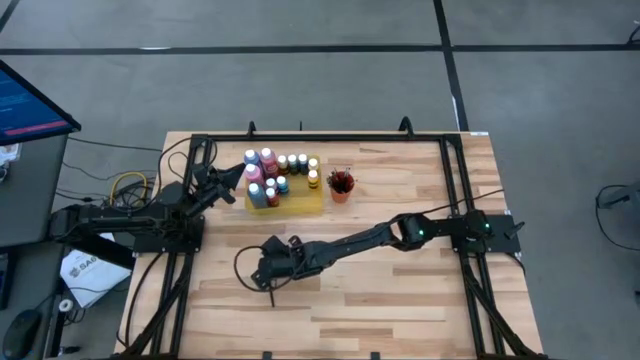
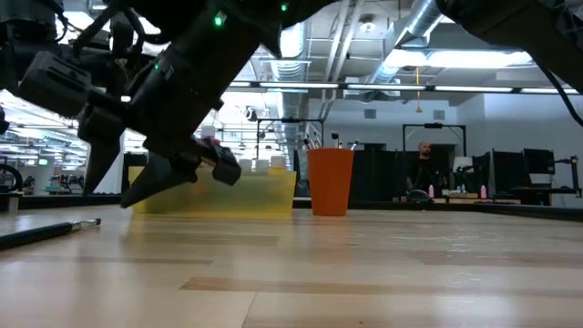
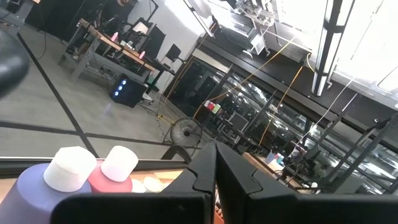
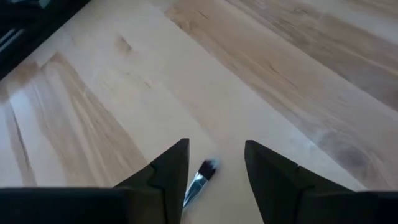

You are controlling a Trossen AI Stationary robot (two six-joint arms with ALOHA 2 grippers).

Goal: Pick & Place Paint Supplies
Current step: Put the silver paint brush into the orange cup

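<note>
Right now my right hand [image 4: 214,180] is low over the near part of the desk [image 1: 400,290], fingers apart, straddling a brush [image 4: 200,179] lying flat on the wood; the dark bristle tip shows in the gap between my fingers in the right wrist view. Nothing clamped yet, and I can't see the brush touching either finger. Low view shows the same brush [image 2: 50,232] flat on the desk near the camera, with the hand angled down just beyond it. Step in hand, as I read it: picking the stray brush. Next move calls for closing squarely on the thin handle without pinning it to the wood, then a clean lift; it's thin and flat-lying, so it could roll or slip out if I close off-centre. Farther back sits the orange cup [image 1: 341,190] with brushes already standing in it, which looks like the drop target, so the carry goes across the desk toward the far side. Just beside the cup is the yellow bin holding the paint bottles [image 1: 272,172], pink, blue and darker ones with pale caps, packed close. My left hand [image 1: 236,175] waits at the bin's left edge near the bottles, fingers together and empty; its wrist view shows two capped bottles [image 3: 93,174] right in front.
</note>
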